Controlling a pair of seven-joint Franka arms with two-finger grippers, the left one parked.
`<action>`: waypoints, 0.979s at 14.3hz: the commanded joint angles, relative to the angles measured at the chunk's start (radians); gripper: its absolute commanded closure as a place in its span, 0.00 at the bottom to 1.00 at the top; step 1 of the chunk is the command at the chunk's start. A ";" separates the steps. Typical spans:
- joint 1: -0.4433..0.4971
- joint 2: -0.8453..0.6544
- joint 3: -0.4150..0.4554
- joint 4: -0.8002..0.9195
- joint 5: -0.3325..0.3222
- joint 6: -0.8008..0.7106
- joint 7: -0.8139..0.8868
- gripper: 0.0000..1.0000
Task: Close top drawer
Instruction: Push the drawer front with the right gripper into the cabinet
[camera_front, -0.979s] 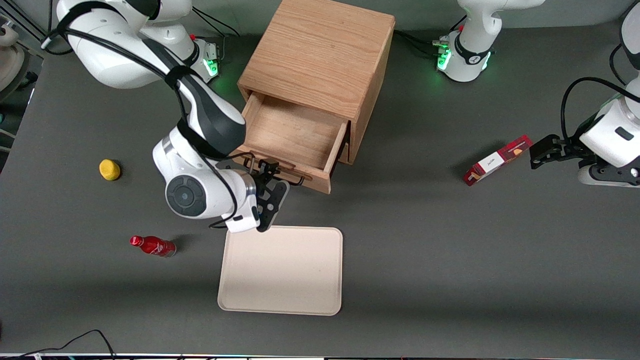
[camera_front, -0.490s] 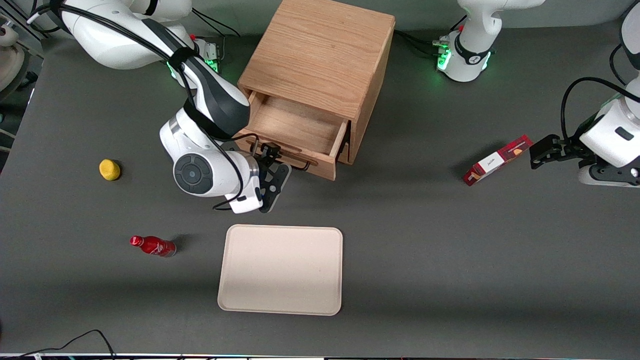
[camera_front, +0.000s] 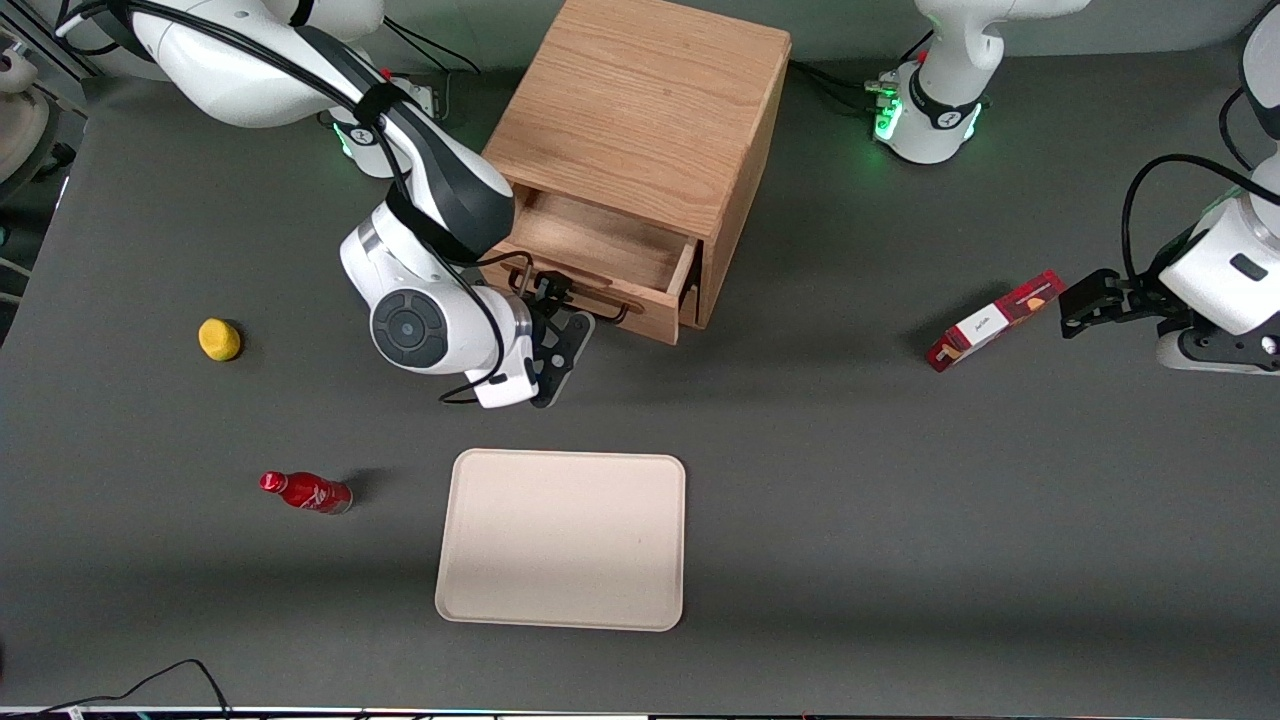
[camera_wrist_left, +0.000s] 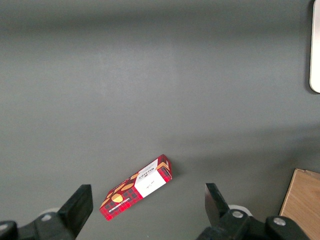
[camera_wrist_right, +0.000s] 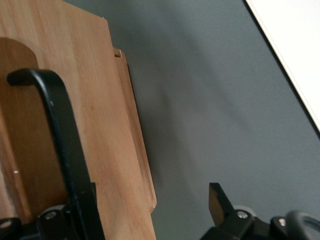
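My workspace is a dark grey matte table (camera_front: 900, 520); soft overhead light throws blurry shadow bands across it; green glow from the arm bases (camera_front: 885, 120) spills onto the top edge; black cables (camera_front: 150, 685) snake along the near edge by me.

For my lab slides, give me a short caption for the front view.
Gripper at the handle of the part-open top drawer, tray nearer the camera.

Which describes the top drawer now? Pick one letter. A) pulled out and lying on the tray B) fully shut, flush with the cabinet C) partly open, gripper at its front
C: the top drawer still juts from the cabinet, with the gripper open at its black handle.
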 joint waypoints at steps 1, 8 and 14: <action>-0.015 -0.037 0.034 -0.041 0.028 0.018 0.047 0.00; -0.013 -0.075 0.049 -0.078 0.071 0.007 0.062 0.00; -0.019 -0.158 0.080 -0.159 0.117 0.010 0.062 0.00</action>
